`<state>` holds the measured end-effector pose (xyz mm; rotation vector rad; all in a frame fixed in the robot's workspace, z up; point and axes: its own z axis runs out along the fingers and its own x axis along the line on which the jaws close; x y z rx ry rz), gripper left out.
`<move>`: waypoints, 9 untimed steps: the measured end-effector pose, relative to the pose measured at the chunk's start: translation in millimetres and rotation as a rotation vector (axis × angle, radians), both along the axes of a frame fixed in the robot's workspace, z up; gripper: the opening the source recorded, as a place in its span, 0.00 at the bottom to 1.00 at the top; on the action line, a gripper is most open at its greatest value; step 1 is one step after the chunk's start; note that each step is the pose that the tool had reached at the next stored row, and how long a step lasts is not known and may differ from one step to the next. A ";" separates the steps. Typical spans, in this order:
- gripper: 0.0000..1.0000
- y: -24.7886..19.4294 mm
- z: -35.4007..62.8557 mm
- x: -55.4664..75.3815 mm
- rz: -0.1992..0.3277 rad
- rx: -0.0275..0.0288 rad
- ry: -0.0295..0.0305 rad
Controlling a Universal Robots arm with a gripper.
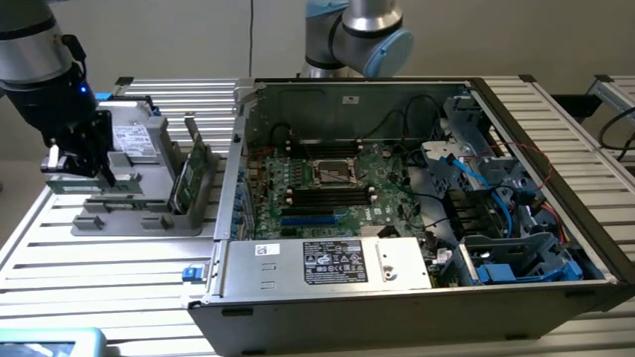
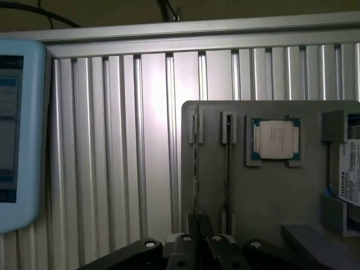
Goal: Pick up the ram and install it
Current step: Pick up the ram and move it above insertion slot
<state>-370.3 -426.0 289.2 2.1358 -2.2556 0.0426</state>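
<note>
The gripper (image 1: 100,177) (image 2: 199,223) is hanging over the grey holder (image 1: 139,223) (image 2: 264,202). Its two fingers are pressing together and are pinching one thin green stick of ram. In the wrist view the fingertips are standing in line with the ram (image 1: 205,160) (image 2: 196,169) and are gripping it. The ram is hanging with its long edge down above the slot nearest the holder's border, on the side toward the light-blue device. A second stick (image 1: 184,184) (image 2: 226,169) is standing in the next slot, parallel and just beside it, so I am counting two sticks. One processor chip (image 2: 275,139) is lying flat in its own pocket beyond them. One hard drive (image 1: 134,141) (image 2: 350,174) is sitting in the far pocket. The holder is resting on the slatted aluminium table (image 1: 109,275) (image 2: 112,157). In the wrist view a wide band of bare slats is running between the holder's straight border and one light-blue device (image 2: 19,140). In the exterior view the case is lying open just beside the holder, on the exterior view's right. Its walls are standing up around the motherboard (image 1: 382,167), where the long black and blue memory slots (image 1: 323,195) are showing. Cables are crowding the case's far side.
</note>
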 end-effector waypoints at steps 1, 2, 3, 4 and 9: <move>0.12 0.0 4.5 0.2 0.000 0.0000 0.0000; 0.12 0.0 8.9 0.6 0.000 0.0000 -0.0001; 0.12 0.0 13.5 1.3 0.000 0.0000 0.0000; 0.12 0.0 18.2 2.2 0.000 -0.0001 0.0001; 0.12 0.0 40.7 13.7 0.000 0.0000 -0.0001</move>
